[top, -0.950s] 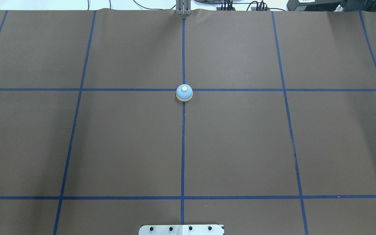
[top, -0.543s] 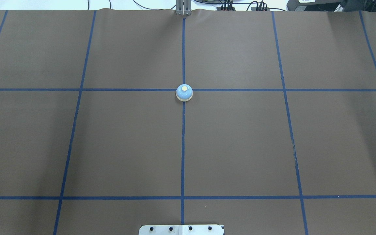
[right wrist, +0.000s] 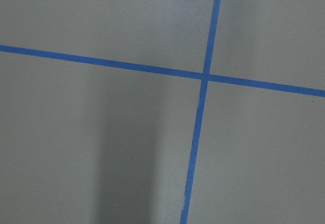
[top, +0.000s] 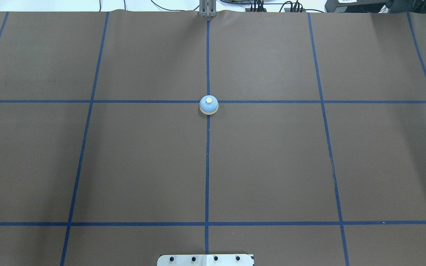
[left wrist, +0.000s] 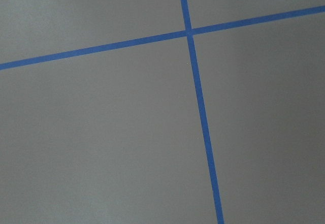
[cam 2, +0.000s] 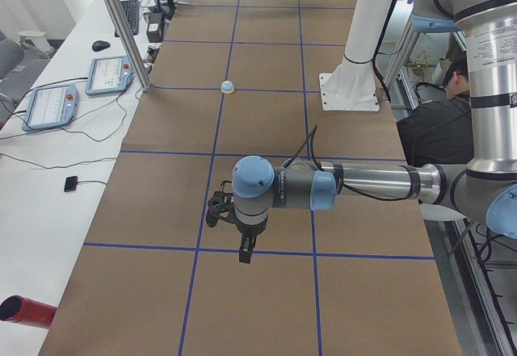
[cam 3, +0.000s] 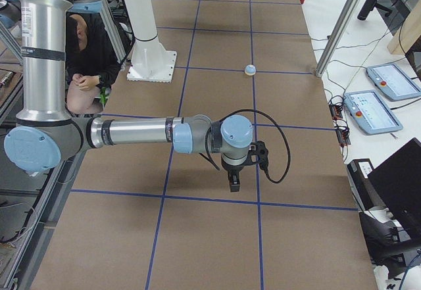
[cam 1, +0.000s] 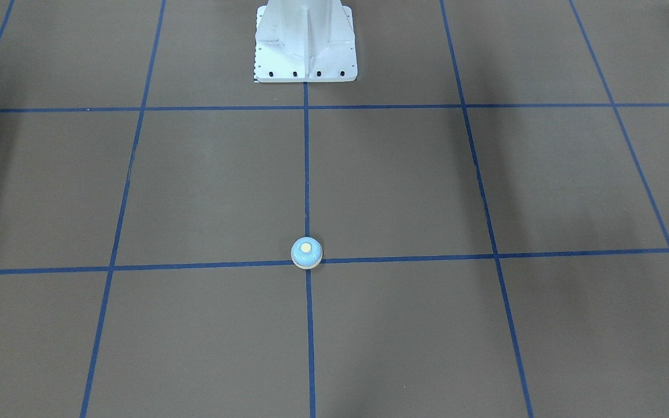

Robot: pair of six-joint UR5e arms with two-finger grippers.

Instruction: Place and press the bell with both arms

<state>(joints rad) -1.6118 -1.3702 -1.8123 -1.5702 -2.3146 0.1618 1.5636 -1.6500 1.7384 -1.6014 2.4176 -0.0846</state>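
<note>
In the front-facing view, the bell (cam 1: 306,253) stands upright on the brown bench (cam 1: 195,191). It sits on a crossing of two blue tape lines (cam 1: 404,257), on the middle line that runs out from the white pedestal (cam 1: 305,40), and well apart from that pedestal. Its button (cam 1: 306,248) points straight up, so its axis is vertical. The body is round and has no long side along the bench.

In the overhead view, the bell is on that crossing, in the far half of the bench. Its base rim lies flat and its button faces up. The bolted plate of the pedestal shows at the near edge.

In the left side view, the left arm (cam 2: 363,182) reaches level over the near end of the bench. The left hand (cam 2: 245,251) hangs from it and points down above a tape line. This hand holds nothing, but I cannot tell how far it is open. It is well apart from the bell, which looks small and far, across the bench from the pedestal.

In the right side view, the right arm (cam 3: 131,132) also reaches level. The right hand (cam 3: 233,182) points down over the bench, well apart from the bell. I cannot tell its opening here either. A person (cam 3: 89,53) sits behind the pedestal.

The left wrist view shows bench paper and one tape crossing.

The right wrist view shows bench paper, one tape crossing and a soft shadow.
</note>
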